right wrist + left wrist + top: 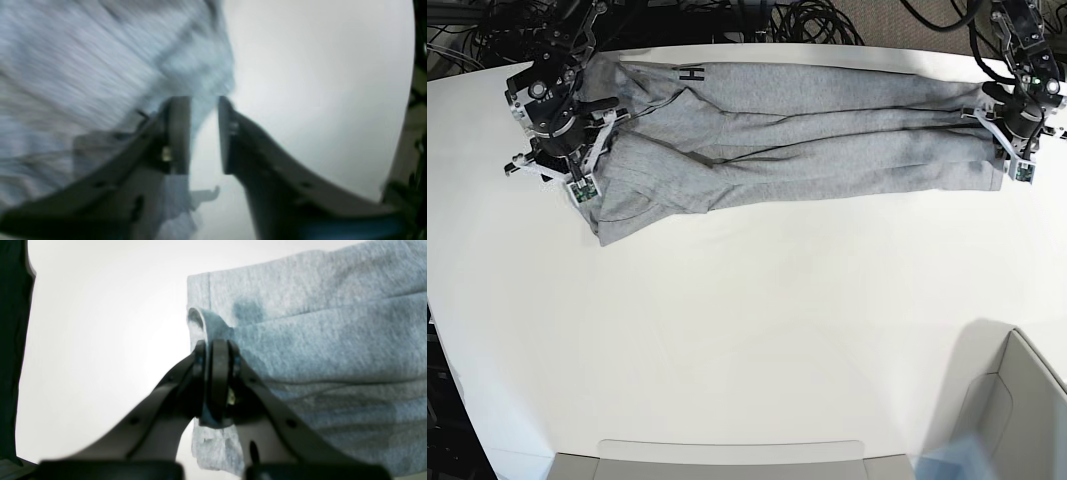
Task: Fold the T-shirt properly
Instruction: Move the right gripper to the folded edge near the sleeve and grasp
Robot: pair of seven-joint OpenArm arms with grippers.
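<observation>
the light heather-grey cotton t-shirt lies stretched in a long band across the far part of the white tabletop, folded lengthwise with several creases running along it. near its end on the base view's left, black block letters show on the upper edge, and a crumpled sleeve or corner spreads toward the near side.

the left gripper is at the shirt's end on the base view's right. its wrist view shows the dark jaws pressed together on a bunched fold of the grey fabric at the hem, the cloth curling up just above the tips and hanging below them.

the right gripper sits at the other end, over the edge of the shirt. its wrist view is blurred, yet the two jaws plainly stand apart with a gap of white table between them; grey cloth lies beside and partly behind one jaw, and nothing is clamped between them.

a grey bin corner and a grey tray edge sit at the near side of the table, well apart from the shirt. black cables lie beyond the far edge.
</observation>
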